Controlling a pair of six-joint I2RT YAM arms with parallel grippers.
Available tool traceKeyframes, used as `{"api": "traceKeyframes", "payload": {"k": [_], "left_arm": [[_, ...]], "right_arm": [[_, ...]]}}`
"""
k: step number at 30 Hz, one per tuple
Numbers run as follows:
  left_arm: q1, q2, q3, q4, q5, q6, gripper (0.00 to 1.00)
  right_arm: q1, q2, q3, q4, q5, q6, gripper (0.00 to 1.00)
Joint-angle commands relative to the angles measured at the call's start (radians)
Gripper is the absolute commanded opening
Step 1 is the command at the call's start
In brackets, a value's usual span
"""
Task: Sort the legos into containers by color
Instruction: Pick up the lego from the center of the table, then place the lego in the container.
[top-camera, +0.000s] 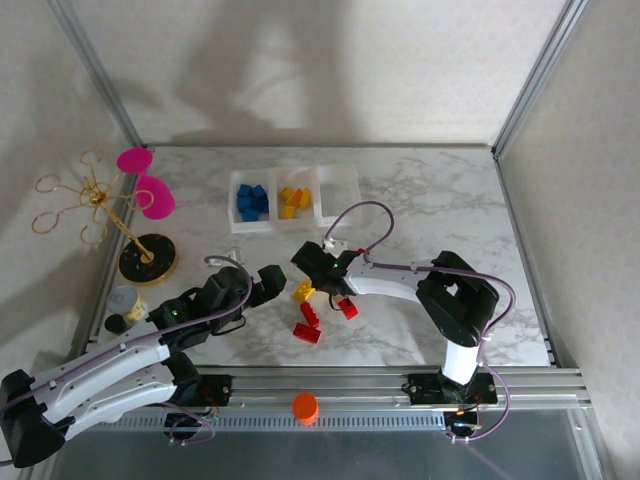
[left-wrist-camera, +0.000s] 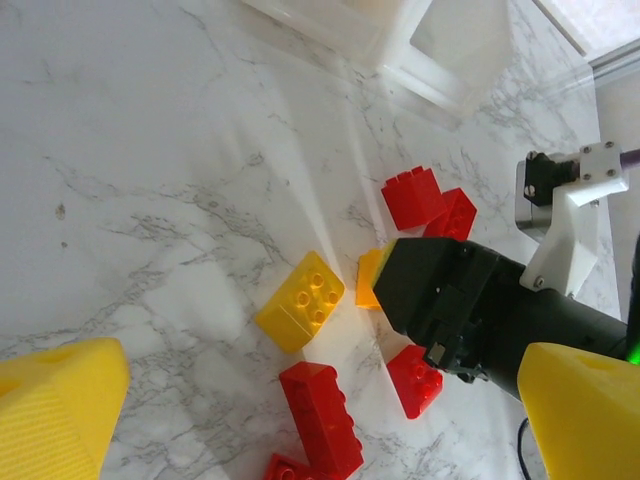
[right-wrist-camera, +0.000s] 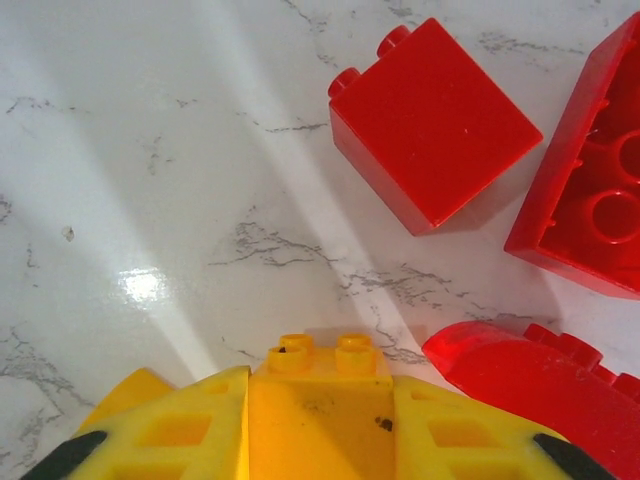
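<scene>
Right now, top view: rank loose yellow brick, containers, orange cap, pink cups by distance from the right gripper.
From the right gripper:
1. loose yellow brick, beside its tips
2. containers, beyond it
3. orange cap, near edge
4. pink cups, far left

- White marbled table (top-camera: 430, 200), spanning the middle of the frame.
- Three joined containers (top-camera: 340, 200) in a row, upper centre.
- One yellow lego (left-wrist-camera: 300, 300) and several red legos (top-camera: 308, 322), loose at centre.
- Round black stand base (top-camera: 148, 258), left.
- Small grey cylinder (top-camera: 124, 300), left edge.
</scene>
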Motion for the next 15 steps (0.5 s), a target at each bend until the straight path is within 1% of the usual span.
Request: {"api": "traceKeyframes", "payload": {"k": [1,5,8,12,15], "left_arm": [[-0.008,-0.022,0.008,-0.030,-0.072,-0.008,1.00],[0.003,-0.002,0.041,-0.038,-0.130,0.010,1.00],[0.025,0.027,0.072,-0.036,-0.147,0.036,0.99],[0.079,0.073,0.104,-0.008,-0.128,0.078,1.00],[0.142,0.110,0.124,0.026,-0.067,0.104,1.00]], "right_arm": [[-0.012,-0.047,0.075,0.007,0.029,-0.061,0.33],[-0.040,-0.040,0.137,0.030,0.040,-0.129,0.33],[-0.077,-0.017,0.177,0.093,0.041,-0.194,0.33],[-0.120,0.051,0.260,0.201,0.030,-0.302,0.33],[-0.148,0.125,0.350,0.247,0.020,-0.371,0.32]]}}
